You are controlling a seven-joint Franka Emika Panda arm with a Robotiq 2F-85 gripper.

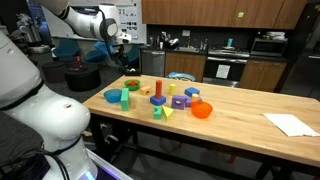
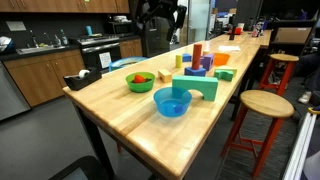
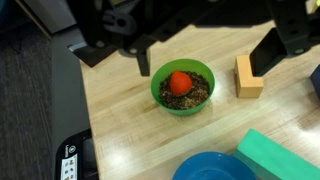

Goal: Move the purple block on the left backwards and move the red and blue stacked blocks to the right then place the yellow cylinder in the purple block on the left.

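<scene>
My gripper [image 3: 205, 65] is open and empty, and hovers above the green bowl [image 3: 182, 85], which holds a red ball on dark bits. In an exterior view the gripper [image 1: 119, 43] hangs high over the table's far left end. The slim red piece [image 1: 158, 88] stands upright mid-table with a small blue block by it, and also shows in the other view [image 2: 197, 52]. A small yellow-orange cylinder [image 1: 156, 100] sits to the right of it. Two purple blocks [image 1: 178, 101] [image 1: 192, 94] lie to its right. A tan-orange block [image 3: 245, 77] lies beside the green bowl.
A light-blue bowl [image 1: 114, 96] and a teal-green block [image 1: 125, 100] sit near the table's left end, and both show in the wrist view [image 3: 215, 168] [image 3: 280, 155]. An orange-red bowl [image 1: 202, 109], yellow-green wedges [image 1: 160, 113] and white paper [image 1: 290, 123] lie further right. Stools [image 2: 265, 105] stand beside the table.
</scene>
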